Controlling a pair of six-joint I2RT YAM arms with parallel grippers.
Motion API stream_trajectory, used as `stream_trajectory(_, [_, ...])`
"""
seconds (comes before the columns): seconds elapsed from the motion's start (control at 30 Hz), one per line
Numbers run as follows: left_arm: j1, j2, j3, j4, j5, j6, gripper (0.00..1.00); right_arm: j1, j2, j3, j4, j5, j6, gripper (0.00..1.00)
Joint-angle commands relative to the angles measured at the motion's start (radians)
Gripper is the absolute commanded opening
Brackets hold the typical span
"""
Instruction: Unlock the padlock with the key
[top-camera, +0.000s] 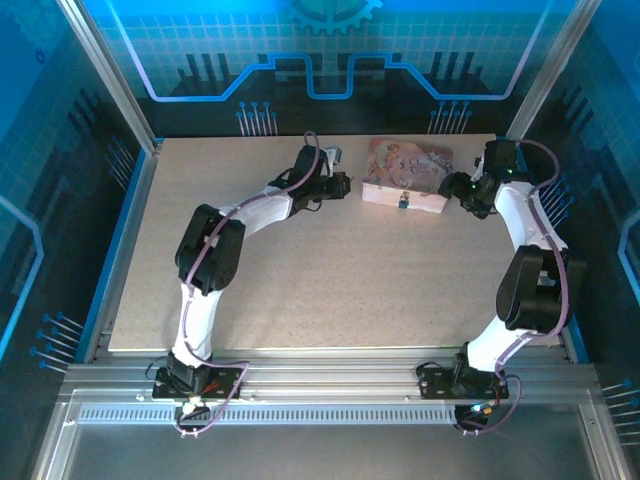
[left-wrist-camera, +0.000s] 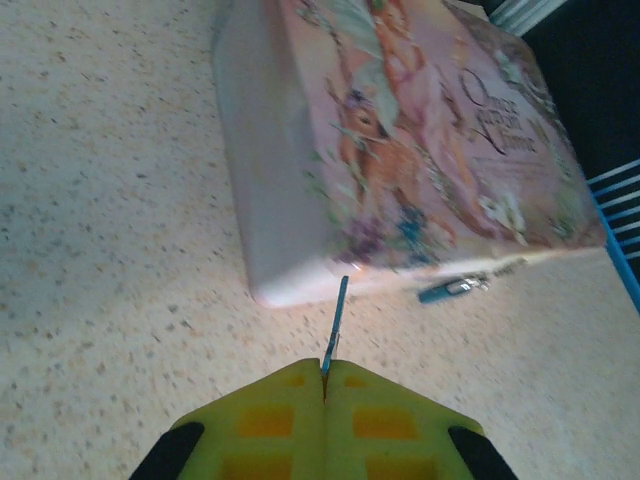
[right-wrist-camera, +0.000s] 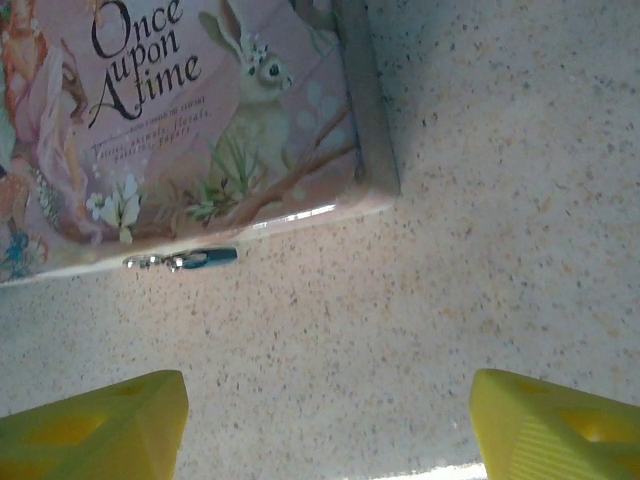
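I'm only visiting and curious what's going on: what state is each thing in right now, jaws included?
pink storybook box: lid closed.
key: clamped in the left gripper, blade pointing toward the box.
padlock: at the box's front edge, key not in it; locked or not, too small to tell.
left gripper: jaws shut on the key.
right gripper: jaws open, holding nothing.

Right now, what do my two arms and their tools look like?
Both the left arm and right arm have white links and bulky black joints, with a thin purple cable looped along each. The left tool and right tool have blocky yellow-green fingers; the left's show square recesses.
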Motion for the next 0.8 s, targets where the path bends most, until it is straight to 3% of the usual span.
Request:
stream_trajectory(0.0, [0.01, 0.058, 0.091, -0.047, -0.064, -0.01, 0.0, -0.013, 0.032, -0.016, 0.077, 0.004, -0.001, 0.75])
stream_trajectory(0.23, [0.017, 0.169, 0.213, -0.084, -0.06, -0.018, 0.0, -0.008, 0.025, -0.081, 0.168, 0.005, 0.001, 0.7])
stream_trajectory(0.37, [0.019, 0.205, 0.25, -0.081, -0.046, -0.021, 0.0, 0.043, -0.042, -0.09, 0.131, 0.111, 0.005, 0.69])
stream_trajectory(0.6, [0.023, 0.252, 0.302, -0.086, -0.031, -0.026, 0.0, 0.214, -0.017, 0.157, -0.164, 0.412, 0.01, 0.7])
stream_trajectory(0.77, [0.023, 0.259, 0.3, -0.083, -0.016, -0.034, 0.0, 0.257, 0.131, 0.382, -0.307, 0.428, 0.035, 0.71])
